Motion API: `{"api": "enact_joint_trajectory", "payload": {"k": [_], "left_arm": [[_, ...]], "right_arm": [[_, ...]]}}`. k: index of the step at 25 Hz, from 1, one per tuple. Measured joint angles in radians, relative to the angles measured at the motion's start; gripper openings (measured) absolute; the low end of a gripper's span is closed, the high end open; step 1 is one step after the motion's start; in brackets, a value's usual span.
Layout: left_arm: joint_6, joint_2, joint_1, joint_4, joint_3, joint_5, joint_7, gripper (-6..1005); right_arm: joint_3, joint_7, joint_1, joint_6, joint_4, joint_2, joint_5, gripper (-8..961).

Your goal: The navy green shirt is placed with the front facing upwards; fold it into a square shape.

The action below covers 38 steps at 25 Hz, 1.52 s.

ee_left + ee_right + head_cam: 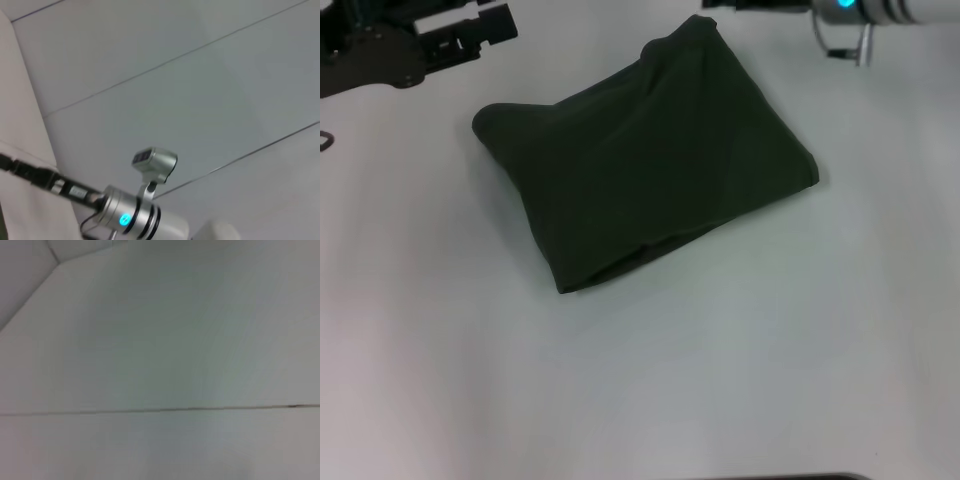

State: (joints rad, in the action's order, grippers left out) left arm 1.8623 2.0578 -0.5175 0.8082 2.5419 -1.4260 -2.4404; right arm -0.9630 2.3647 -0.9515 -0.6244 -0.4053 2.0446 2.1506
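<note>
On the white table [740, 360] the navy green shirt [645, 160] is lying folded into a rough, skewed four-sided bundle, no lettering showing, layered edges along its near side. We are seeing our left gripper [470, 30] hanging at the far left corner, apart from the cloth; its fingers are looking parted and holding nothing. Our right arm [865, 12] is sitting at the far right edge, its gripper state we cannot tell.

1. Left gripper [470, 30] raised at the far left of the head view, black, touching nothing.
2. Right arm [880, 12] at the far right edge, silver wrist with a lit blue ring; fingers out of sight.
</note>
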Motion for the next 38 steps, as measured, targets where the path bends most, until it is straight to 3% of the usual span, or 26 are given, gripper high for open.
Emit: {"api": "enact_joint_trajectory", "payload": {"k": [4, 9, 11, 14, 20, 29, 38], "left_arm": [[-0.009, -0.008, -0.001, -0.009, -0.023, 0.025, 0.004, 608], [-0.072, -0.011, -0.013, -0.004, -0.035, 0.105, 0.000, 608], [-0.101, -0.012, -0.019, -0.004, -0.037, 0.124, -0.002, 608], [-0.126, -0.013, -0.022, -0.003, -0.047, 0.131, -0.002, 608], [-0.192, -0.027, -0.035, -0.007, -0.097, 0.161, -0.007, 608], [-0.342, -0.012, -0.061, -0.012, -0.170, 0.294, -0.118, 608], [-0.573, -0.013, -0.076, -0.014, -0.188, 0.386, -0.222, 608]], "right_arm": [[0.007, 0.088, 0.019, -0.164, -0.061, -0.052, -0.004, 446], [0.035, 0.135, 0.083, -0.442, -0.210, -0.071, -0.006, 614], [0.059, 0.108, 0.120, -0.550, -0.276, -0.064, -0.006, 674], [0.089, -0.023, 0.188, -0.654, -0.364, -0.035, -0.028, 656], [0.107, -0.343, 0.350, -0.681, -0.447, 0.026, -0.152, 666], [0.105, -0.368, 0.441, -0.671, -0.390, 0.018, -0.104, 658], [0.107, -0.346, 0.451, -0.676, -0.386, 0.019, -0.023, 656]]}}
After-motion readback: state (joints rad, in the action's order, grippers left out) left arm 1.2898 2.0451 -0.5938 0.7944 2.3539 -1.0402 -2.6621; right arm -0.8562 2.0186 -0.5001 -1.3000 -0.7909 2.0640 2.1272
